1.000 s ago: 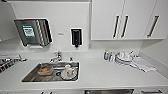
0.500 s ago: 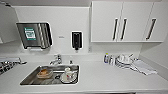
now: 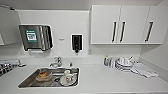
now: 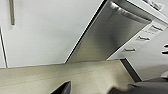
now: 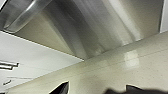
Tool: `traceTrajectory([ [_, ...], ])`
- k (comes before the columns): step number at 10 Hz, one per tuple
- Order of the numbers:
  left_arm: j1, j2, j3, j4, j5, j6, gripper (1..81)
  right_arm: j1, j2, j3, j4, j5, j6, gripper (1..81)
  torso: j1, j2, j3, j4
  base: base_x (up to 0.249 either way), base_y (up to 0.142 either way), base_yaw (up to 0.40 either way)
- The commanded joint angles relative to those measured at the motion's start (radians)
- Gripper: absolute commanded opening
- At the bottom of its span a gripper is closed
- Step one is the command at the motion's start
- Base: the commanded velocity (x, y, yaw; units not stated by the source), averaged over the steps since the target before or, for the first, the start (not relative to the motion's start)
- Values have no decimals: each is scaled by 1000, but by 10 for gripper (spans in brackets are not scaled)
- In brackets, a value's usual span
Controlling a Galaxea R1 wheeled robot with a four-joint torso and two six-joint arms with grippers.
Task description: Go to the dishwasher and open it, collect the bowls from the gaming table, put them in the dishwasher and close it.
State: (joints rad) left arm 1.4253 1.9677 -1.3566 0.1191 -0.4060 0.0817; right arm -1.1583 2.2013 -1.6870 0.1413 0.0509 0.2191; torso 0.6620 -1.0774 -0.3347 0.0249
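The dishwasher (image 4: pixel 110 35) is shut, its brushed steel front set between a white cabinet door and drawers, with its bar handle (image 4: pixel 127 13) along the top edge. The right wrist view looks close along the same steel front (image 5: pixel 95 27) and the handle (image 5: pixel 22 12). My left gripper (image 4: pixel 90 90) and my right gripper (image 5: pixel 87 90) hang low in front of it, above the beige floor, as dark shapes at the frame edge. Neither touches the door. The bowls and the gaming table are out of view.
In the head view a white counter (image 3: pixel 105 80) holds a steel sink (image 3: pixel 27 81) with dishes in it, a faucet (image 3: pixel 57 61), a stack of plates (image 3: pixel 124 63) and cloths (image 3: pixel 145 70). White wall cabinets (image 3: pixel 125 25) hang above. A cabinet door and drawers flank the dishwasher.
The whole head picture has shifted a little downward, so the camera has moved. Nothing on the counter has moved.
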Motion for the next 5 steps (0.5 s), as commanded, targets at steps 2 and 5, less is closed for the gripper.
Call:
traceTrajectory([
  [2,-124,-113,160,161,141,-5,811,102,-45,17,12,-31,3,811,84,-130,0,0,0,0,0],
  [5,-102,-85,169,175,147,-5,811,105,-48,7,14,-31,5,811,149,-236,-21,0,0,0,0],
])
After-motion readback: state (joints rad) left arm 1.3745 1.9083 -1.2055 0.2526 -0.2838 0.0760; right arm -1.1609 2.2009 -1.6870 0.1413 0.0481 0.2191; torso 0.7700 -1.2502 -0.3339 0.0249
